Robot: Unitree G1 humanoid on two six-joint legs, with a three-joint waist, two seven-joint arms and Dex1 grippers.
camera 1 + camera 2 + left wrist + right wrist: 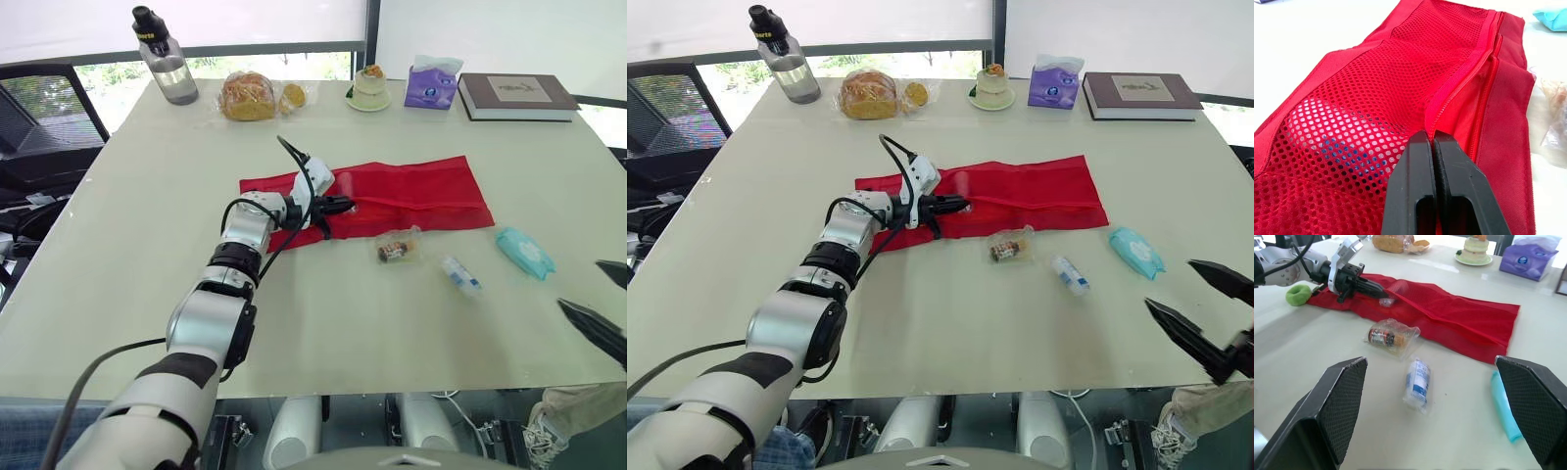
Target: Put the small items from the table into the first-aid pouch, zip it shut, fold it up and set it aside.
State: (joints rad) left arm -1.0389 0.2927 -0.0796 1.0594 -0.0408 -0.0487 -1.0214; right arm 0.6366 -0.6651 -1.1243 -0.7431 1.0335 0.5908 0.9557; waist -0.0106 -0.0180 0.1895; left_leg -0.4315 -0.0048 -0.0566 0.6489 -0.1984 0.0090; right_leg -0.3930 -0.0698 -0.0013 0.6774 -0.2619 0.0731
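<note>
Pouch (411,196) lies flat at mid-table, mesh side up, zip (1469,93) open along most of its length. One white-and-blue item (1327,132) shows through the mesh, so it's inside.

Left gripper (1430,139): fingers pressed together with no gap, tips on the mesh-side zip tape, where the two tapes stand apart. It looks to be pinching the lip there (can't make out a pull tab).

Loose on the table just in front of the pouch: bagged bottle (397,250), wrapped tube (458,275), teal packet (524,252). All three lie apart from each other.

Right gripper (1171,284): spread wide, empty, hanging at the near right edge, well apart from the items.

Risks as I read them:
- The pouch isn't anchored, so a pull from the left gripper could drag it instead of opening the mouth.
- The bottle's crinkly bag and the round tube could slip or roll under the right fingers.
- If the lip sags, items would land on the mesh, not in the pocket.
</note>
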